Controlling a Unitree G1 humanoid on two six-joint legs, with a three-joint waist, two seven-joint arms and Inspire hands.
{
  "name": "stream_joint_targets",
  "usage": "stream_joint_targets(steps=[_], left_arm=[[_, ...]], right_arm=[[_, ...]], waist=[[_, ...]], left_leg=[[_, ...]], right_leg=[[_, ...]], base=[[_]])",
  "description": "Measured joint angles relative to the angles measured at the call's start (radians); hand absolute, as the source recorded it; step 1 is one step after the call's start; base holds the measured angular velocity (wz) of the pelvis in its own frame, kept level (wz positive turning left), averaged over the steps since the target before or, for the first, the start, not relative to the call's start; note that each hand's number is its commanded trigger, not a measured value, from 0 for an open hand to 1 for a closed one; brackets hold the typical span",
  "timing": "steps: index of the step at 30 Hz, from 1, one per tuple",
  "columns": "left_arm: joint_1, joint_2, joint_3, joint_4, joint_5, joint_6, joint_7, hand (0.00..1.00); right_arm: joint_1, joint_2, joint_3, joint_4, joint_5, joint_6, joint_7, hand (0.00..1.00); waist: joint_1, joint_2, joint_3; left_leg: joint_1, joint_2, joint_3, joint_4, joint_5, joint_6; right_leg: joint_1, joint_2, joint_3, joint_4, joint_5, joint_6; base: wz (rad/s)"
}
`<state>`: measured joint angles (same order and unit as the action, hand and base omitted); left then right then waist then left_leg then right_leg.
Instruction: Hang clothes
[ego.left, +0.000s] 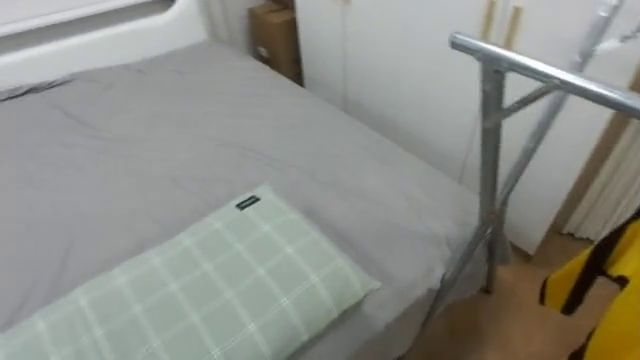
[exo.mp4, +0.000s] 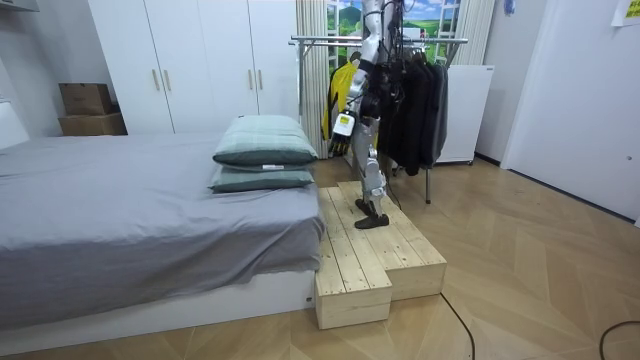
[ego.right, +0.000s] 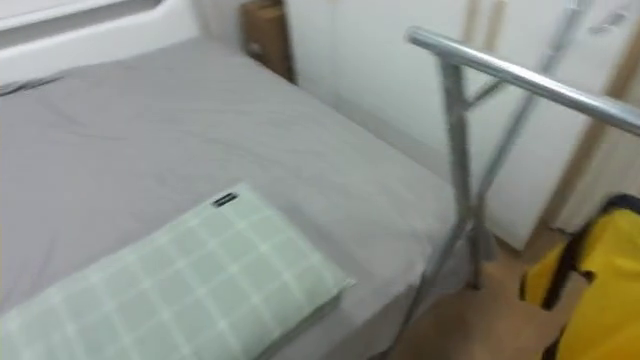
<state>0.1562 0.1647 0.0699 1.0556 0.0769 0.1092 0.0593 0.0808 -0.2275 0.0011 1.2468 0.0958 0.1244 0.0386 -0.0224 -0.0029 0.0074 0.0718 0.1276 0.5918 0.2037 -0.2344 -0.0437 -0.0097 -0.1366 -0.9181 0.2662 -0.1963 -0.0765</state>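
The left hand (exo.mp4: 343, 124), told by the body in the room view, hangs low at the robot's side, on the side toward the bed (ego.left: 150, 140). It is too small there to tell whether it is open or closed, or whether it holds anything.

The robot stands upright on a wooden platform (exo.mp4: 370, 260) between the pillow end of the bed and the rack (ego.left: 540, 72). Its head looks down across the bed, with a checked pillow (ego.left: 210, 290) at the lower left and grey sheet beyond. A box (ego.left: 275, 40) and the wardrobe (exo.mp4: 200, 60) stand at the far side.

The clothes are all on the robot's right. A yellow garment (ego.left: 605, 290) hangs under the rack's bar at the lower right of the eye view, just beside the robot. Dark clothes (exo.mp4: 412, 110) hang further along the same bar, past its body. No loose garment can be made out on the sheet.

The bar's long axis runs from the middle of the eye view off to the right, level and above the yellow garment. Judging by that, the rack lies to the right of the body, so the right arm is the nearer one for any work on the bar. The left hand is nearer the bed, should another piece be fetched from there.
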Motion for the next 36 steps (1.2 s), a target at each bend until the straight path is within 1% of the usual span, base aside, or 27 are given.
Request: stream_joint_targets(steps=[1, 2, 3, 4, 5, 6, 7, 8, 9, 11, 14, 16, 17, 18, 19, 20, 21, 23, 24, 25, 26, 28, 29, 30, 32, 34, 36], left_arm=[[0.001, -0.001, 0.008, 0.004, 0.0, -0.001, -0.005, 0.0], [0.001, -0.001, 0.008, 0.006, -0.001, -0.003, -0.005, 0.0], [0.003, -0.001, 0.008, 0.018, -0.008, -0.013, -0.009, 0.0], [-0.011, -0.001, 0.006, 0.041, -0.008, -0.024, -0.012, 0.0], [-0.013, -0.001, 0.005, 0.047, -0.008, -0.026, -0.013, 0.0], [-0.013, -0.001, 0.005, 0.055, -0.008, -0.029, -0.014, 0.0], [-0.019, -0.002, 0.005, 0.066, -0.01, -0.028, -0.015, 0.0], [-0.018, -0.002, 0.006, 0.068, -0.01, -0.028, -0.016, 0.0], [-0.014, -0.002, 0.009, 0.069, -0.01, -0.029, -0.022, 0.0], [-0.008, -0.002, 0.018, 0.07, -0.044, -0.029, -0.025, 0.0], [0.018, -0.003, 0.04, 0.074, -0.076, -0.035, -0.028, 0.0], [0.033, 0.002, 0.044, 0.085, -0.084, -0.035, -0.028, 0.0], [0.036, 0.01, 0.044, 0.112, -0.083, -0.034, -0.028, 0.0], [0.038, 0.013, 0.045, 0.129, -0.082, -0.029, -0.029, 0.0], [0.046, 0.018, 0.047, 0.154, -0.08, -0.018, -0.031, 0.0], [0.054, 0.019, 0.049, 0.162, -0.078, -0.009, -0.033, 0.0], [0.062, 0.018, 0.054, 0.179, -0.07, 0.002, -0.038, 0.0], [0.079, 0.018, 0.053, 0.189, -0.062, 0.018, -0.048, 0.0], [0.08, 0.019, 0.053, 0.19, -0.061, 0.019, -0.05, 0.0], [0.079, 0.019, 0.043, 0.189, -0.06, 0.019, -0.05, 0.0], [0.079, 0.016, 0.042, 0.189, -0.057, 0.019, -0.051, 0.0], [0.077, 0.006, 0.025, 0.18, -0.025, 0.019, -0.054, 0.0], [0.077, 0.004, 0.025, 0.178, -0.014, 0.019, -0.055, 0.0], [0.076, 0.002, 0.025, 0.171, 0.005, 0.019, -0.058, 0.0], [0.07, 0.005, 0.024, 0.151, 0.005, 0.017, -0.062, 0.0], [0.065, 0.006, 0.025, 0.133, 0.007, 0.013, -0.06, 0.0], [0.06, 0.007, 0.027, 0.111, 0.019, 0.013, -0.052, 0.0]], right_arm=[[0.004, 0.0, -0.014, 0.0, -0.007, 0.001, 0.003, 0.0], [0.007, 0.001, -0.022, 0.0, -0.008, 0.0, 0.005, 0.0], [0.019, 0.006, -0.043, -0.001, -0.008, -0.002, 0.008, 0.0], [0.031, 0.012, -0.064, 0.003, -0.004, -0.001, 0.008, 0.0], [0.037, 0.014, -0.069, 0.004, -0.002, -0.001, 0.008, 0.0], [0.04, 0.018, -0.074, 0.015, -0.006, -0.001, 0.007, 0.0], [0.044, 0.02, -0.074, 0.032, -0.02, 0.001, 0.007, 0.0], [0.047, 0.02, -0.074, 0.038, -0.031, 0.003, 0.007, 0.0], [0.047, 0.02, -0.075, 0.039, -0.06, 0.009, 0.006, 0.0], [0.057, 0.022, -0.088, 0.041, -0.109, 0.026, 0.001, 0.0], [0.058, 0.032, -0.095, 0.035, -0.125, 0.052, -0.022, 0.0], [0.053, 0.038, -0.095, 0.033, -0.128, 0.052, -0.025, 0.0], [0.047, 0.038, -0.096, 0.033, -0.128, 0.053, -0.027, 0.0], [0.041, 0.039, -0.103, 0.033, -0.128, 0.053, -0.028, 0.0], [0.028, 0.039, -0.104, 0.029, -0.129, 0.054, -0.033, 0.0], [0.022, 0.039, -0.104, 0.024, -0.129, 0.054, -0.035, 0.0], [0.012, 0.041, -0.104, 0.006, -0.128, 0.053, -0.035, 0.0], [0.007, 0.05, -0.101, -0.03, -0.122, 0.046, -0.034, 0.0], [0.004, 0.061, -0.1, -0.044, -0.118, 0.04, -0.032, 0.0], [-0.004, 0.069, -0.089, -0.042, -0.104, 0.035, -0.024, 0.0], [-0.012, 0.072, -0.077, -0.042, -0.098, 0.033, -0.019, 0.0], [-0.025, 0.078, -0.038, -0.053, -0.088, 0.015, 0.005, 0.0], [-0.028, 0.079, -0.03, -0.055, -0.088, 0.01, 0.01, 0.0], [-0.028, 0.082, -0.022, -0.06, -0.09, -0.001, 0.023, 0.0], [-0.021, 0.084, -0.021, -0.056, -0.085, -0.02, 0.043, 0.0], [-0.012, 0.084, -0.022, -0.041, -0.06, -0.04, 0.048, 0.0], [-0.001, 0.084, -0.023, -0.037, -0.035, -0.05, 0.048, 0.0]], waist=[[0.0, -0.001, -0.0022], [-0.001, -0.001, -0.0049], [-0.016, -0.004, -0.0063], [-0.036, -0.016, -0.0036], [-0.045, -0.017, -0.0061], [-0.06, -0.015, -0.0089], [-0.064, -0.022, -0.0146], [-0.062, -0.023, -0.0144], [-0.056, -0.023, -0.0167], [-0.056, -0.032, -0.0171], [-0.03, -0.038, -0.0152], [-0.025, -0.041, -0.0122], [-0.022, -0.045, -0.0115], [-0.017, -0.047, -0.0108], [-0.002, -0.049, -0.0104], [0.004, -0.05, -0.0096], [0.006, -0.049, -0.0093], [0.008, -0.047, -0.0073], [0.021, -0.047, -0.0052], [0.034, -0.047, -0.0026], [0.037, -0.047, -0.0013], [0.058, -0.042, -0.0003], [0.059, -0.041, 0.0006], [0.056, -0.04, 0.0005], [0.053, -0.04, 0.0009], [0.051, -0.04, 0.0018], [0.046, -0.038, 0.0016]], left_leg=[[-0.007, -0.003, -0.034, 0.0, 0.001, 0.005], [-0.011, -0.005, -0.054, 0.0, 0.003, 0.008], [-0.015, -0.017, -0.107, 0.0, 0.009, 0.017], [-0.015, -0.028, -0.166, -0.001, 0.017, 0.024], [-0.015, -0.035, -0.194, -0.001, 0.021, 0.028], [-0.016, -0.048, -0.241, -0.001, 0.027, 0.033], [-0.017, -0.059, -0.275, -0.001, 0.031, 0.039], [-0.018, -0.065, -0.294, -0.001, 0.032, 0.041], [-0.026, -0.074, -0.322, 0.0, 0.035, 0.046], [-0.031, -0.097, -0.38, 0.001, 0.041, 0.056], [-0.029, -0.119, -0.425, 0.005, 0.041, 0.061], [-0.033, -0.126, -0.447, 0.012, 0.037, 0.067], [-0.039, -0.131, -0.462, 0.019, 0.034, 0.072], [-0.04, -0.134, -0.466, 0.021, 0.032, 0.074], [-0.043, -0.137, -0.47, 0.023, 0.029, 0.079], [-0.046, -0.139, -0.473, 0.027, 0.027, 0.082], [-0.056, -0.142, -0.487, 0.038, 0.022, 0.087], [-0.073, -0.148, -0.517, 0.06, 0.016, 0.096], [-0.084, -0.152, -0.535, 0.08, 0.01, 0.101], [-0.099, -0.156, -0.552, 0.106, 0.0, 0.105], [-0.105, -0.158, -0.56, 0.117, -0.004, 0.106], [-0.129, -0.16, -0.578, 0.156, -0.022, 0.112], [-0.134, -0.16, -0.583, 0.165, -0.026, 0.113], [-0.139, -0.16, -0.602, 0.173, -0.03, 0.115], [-0.138, -0.168, -0.61, 0.178, -0.029, 0.116], [-0.139, -0.175, -0.612, 0.18, -0.029, 0.118], [-0.144, -0.176, -0.611, 0.182, -0.03, 0.118]], right_leg=[[0.01, -0.009, -0.017, 0.012, -0.002, 0.006], [0.015, -0.009, -0.004, 0.017, -0.001, 0.01], [0.023, -0.005, 0.086, 0.02, 0.0, 0.017], [0.038, 0.006, 0.18, 0.013, 0.001, 0.029], [0.046, 0.011, 0.218, 0.007, 0.001, 0.033], [0.061, 0.018, 0.273, 0.004, -0.002, 0.044], [0.071, 0.021, 0.308, 0.0, -0.007, 0.053], [0.077, 0.023, 0.313, -0.006, -0.009, 0.057], [0.086, 0.023, 0.314, -0.011, -0.008, 0.061], [0.108, 0.015, 0.319, -0.013, -0.015, 0.073], [0.134, 0.017, 0.312, -0.033, -0.014, 0.086], [0.148, 0.022, 0.316, -0.047, -0.011, 0.092], [0.152, 0.027, 0.329, -0.048, -0.012, 0.095], [0.153, 0.027, 0.339, -0.049, -0.013, 0.096], [0.153, 0.026, 0.339, -0.049, -0.011, 0.101], [0.153, 0.025, 0.339, -0.049, -0.01, 0.103], [0.153, 0.024, 0.344, -0.048, -0.006, 0.108], [0.153, 0.027, 0.417, -0.044, 0.0, 0.112], [0.15, 0.031, 0.486, -0.045, 0.001, 0.113], [0.15, 0.035, 0.529, -0.045, 0.002, 0.115], [0.151, 0.036, 0.543, -0.045, 0.002, 0.115], [0.151, 0.042, 0.577, -0.047, 0.006, 0.123], [0.151, 0.044, 0.582, -0.047, 0.007, 0.124], [0.152, 0.044, 0.592, -0.048, 0.008, 0.125], [0.158, 0.044, 0.631, -0.051, 0.011, 0.13], [0.166, 0.044, 0.648, -0.068, 0.013, 0.133], [0.166, 0.045, 0.647, -0.079, 0.016, 0.138]], base=[[0.64], [1.03], [1.34], [1.45], [1.39], [1.16], [1.02], [0.82], [0.77], [0.87], [0.45], [0.4], [0.46], [0.3], [0.12], [0.19], [0.4], [0.52], [0.48], [0.43], [0.4], [0.26], [0.16], [0.2], [0.16], [0.02], [-0.05]])
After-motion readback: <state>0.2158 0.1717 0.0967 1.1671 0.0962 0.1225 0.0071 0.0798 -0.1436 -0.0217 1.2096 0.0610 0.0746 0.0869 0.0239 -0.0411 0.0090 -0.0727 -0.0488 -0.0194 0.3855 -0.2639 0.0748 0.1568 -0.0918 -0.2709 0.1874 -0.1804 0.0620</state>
